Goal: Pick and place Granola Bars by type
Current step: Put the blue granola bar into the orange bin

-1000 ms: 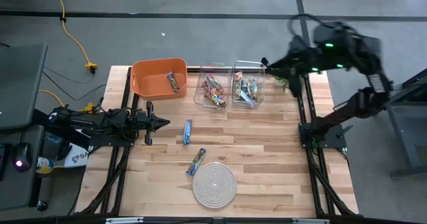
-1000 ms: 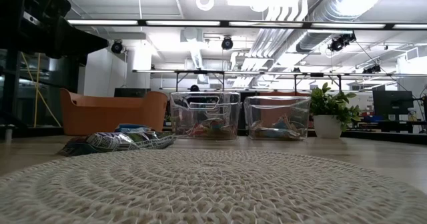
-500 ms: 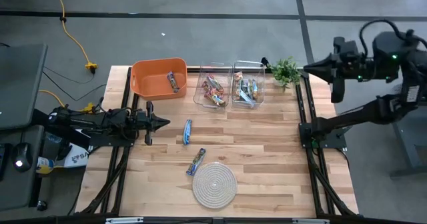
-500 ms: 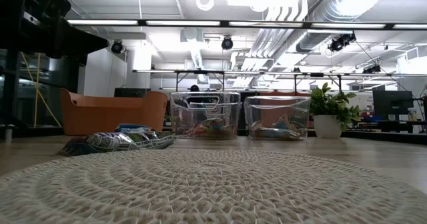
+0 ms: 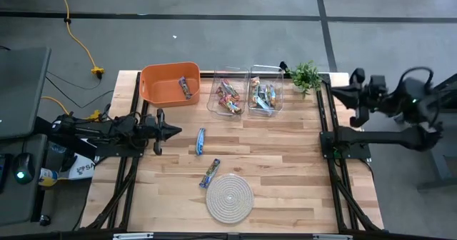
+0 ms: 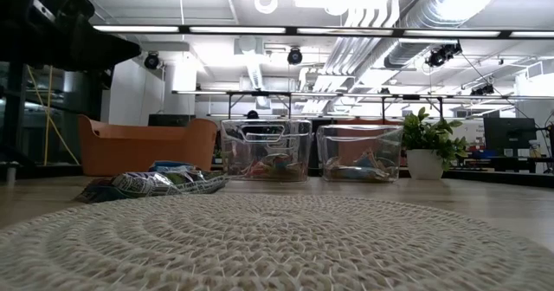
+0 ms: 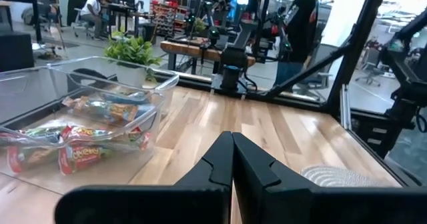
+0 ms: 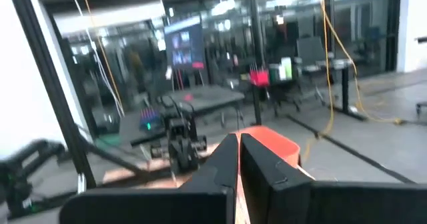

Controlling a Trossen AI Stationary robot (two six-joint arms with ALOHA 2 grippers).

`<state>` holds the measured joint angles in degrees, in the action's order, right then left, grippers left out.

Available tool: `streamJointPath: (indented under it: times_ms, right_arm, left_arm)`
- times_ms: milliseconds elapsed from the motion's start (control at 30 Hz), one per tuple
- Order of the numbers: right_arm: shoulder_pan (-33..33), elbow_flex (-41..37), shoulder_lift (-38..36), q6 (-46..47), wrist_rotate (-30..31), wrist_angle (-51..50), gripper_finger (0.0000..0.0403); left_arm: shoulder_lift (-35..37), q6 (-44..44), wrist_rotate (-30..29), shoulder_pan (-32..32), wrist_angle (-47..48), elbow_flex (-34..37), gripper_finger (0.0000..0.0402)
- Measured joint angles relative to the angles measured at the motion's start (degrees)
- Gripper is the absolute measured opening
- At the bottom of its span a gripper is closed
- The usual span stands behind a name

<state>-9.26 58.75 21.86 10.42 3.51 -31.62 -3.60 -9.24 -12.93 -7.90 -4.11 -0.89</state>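
Both arms sit at the edges of the wooden surface [image 5: 285,147] with nothing in hand, so the sort looks to be between picks. The left claw [image 5: 176,131] hovers well above the table just beside the blue bar [image 5: 201,141], its fingers [image 7: 227,164] pressed together and empty. The right claw [image 5: 334,90] is off the far right side, well apart from the rope mat [image 5: 229,197], its fingers [image 8: 233,159] likewise clenched on nothing.

Taking the rope mat as the mark: two bars are not yet sorted. One bar in a blue and green wrapper [image 5: 210,173] lies just beyond the mat's rim, almost touching it; in the low view it shows as a crumpled wrapper [image 6: 156,184] behind the mat. The blue bar lies a little farther from the mat, toward the left arm. Well beyond the mat stand three containers in a row: an orange bin [image 5: 168,83] holding one bar, a clear box [image 5: 228,90] with reddish-wrapped bars, and a second clear box [image 5: 265,91] with bluish and mixed bars. A small potted plant [image 5: 305,74] stands beside the last box.

The next move probably calls for the left claw to spread its fingers, drop over the blue bar across its narrow width, grip, lift, and carry it to the container with matching wrappers. Thin, slick wrappers lying flat may need a low, square approach.
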Motion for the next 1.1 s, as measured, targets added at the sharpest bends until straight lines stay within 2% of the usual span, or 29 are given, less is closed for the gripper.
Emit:
streamJointPath:
  times_ms: [167, 333, 467, 567, 667, 867, 1100]
  right_arm:
    - [0.0, -16.18, -10.37, 1.69, -0.06, 10.52, 0.0]
    - [0.0, -29.71, -17.72, 0.76, -0.22, 22.52, 0.0]
    - [0.0, -39.7, -21.35, 0.08, -0.56, 34.2, 0.0]
    - [0.0, -46.2, -21.36, 0.09, -1.45, 41.43, 0.0]
    - [0.0, -51.07, -20.97, 1.31, -2.51, 48.53, 0.0]
    - [0.0, -57.82, -21.0, 4.52, -3.08, 55.89, 0.0]
    - [0.0, -58.0, -20.95, 4.65, -7.43, 53.76, 0.0]
  left_arm:
    - [0.0, -0.25, -0.83, 0.0, -0.08, 0.0, 0.0]
    - [0.0, -0.28, -0.98, 0.0, -0.97, 0.0, 0.0]
    - [0.0, -0.29, -1.22, 0.0, -0.93, 0.0, 0.0]
    - [-0.02, -0.3, -1.23, 0.0, -0.92, 0.0, 0.0]
    - [0.0, -0.3, -1.25, 0.0, -0.98, 0.0, 0.0]
    - [0.0, -0.3, -1.31, 0.0, -1.51, 0.0, 0.0]
    - [-0.02, -0.2, -4.16, 0.0, -6.4, 0.0, 0.0]
